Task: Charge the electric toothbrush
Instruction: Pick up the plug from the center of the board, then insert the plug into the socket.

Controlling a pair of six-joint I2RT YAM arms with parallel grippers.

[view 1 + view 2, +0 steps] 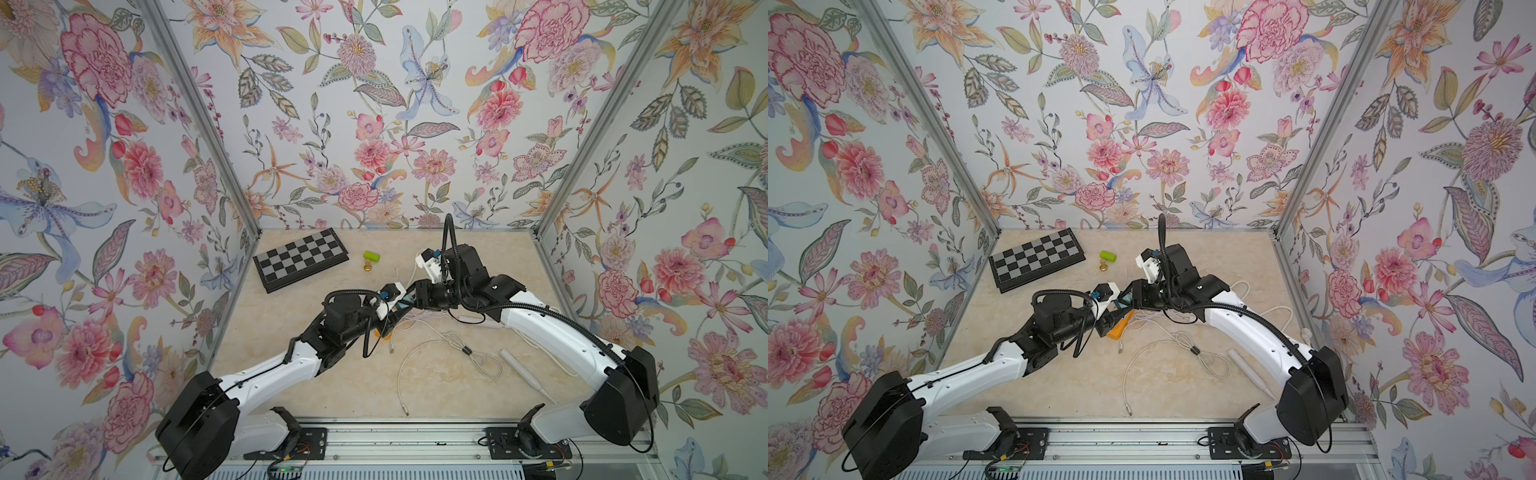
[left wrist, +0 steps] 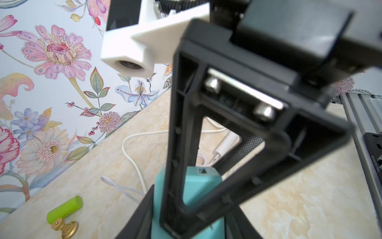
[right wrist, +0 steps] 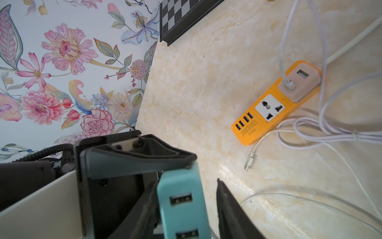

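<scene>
One toothbrush [image 1: 524, 374], one power strip [image 3: 275, 103], one teal adapter [image 3: 182, 198]; my left gripper [image 2: 191, 203] clamps it, my right gripper [image 3: 186, 184], half-wide, surrounds it.

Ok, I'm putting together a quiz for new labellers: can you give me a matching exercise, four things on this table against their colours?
Things:
1. power strip
2. USB charger block
3. small cylinder
4. toothbrush

Colours:
A. white
B. teal
C. orange
D. lime green

Pairs: 1-C, 2-B, 3-D, 4-A
</scene>
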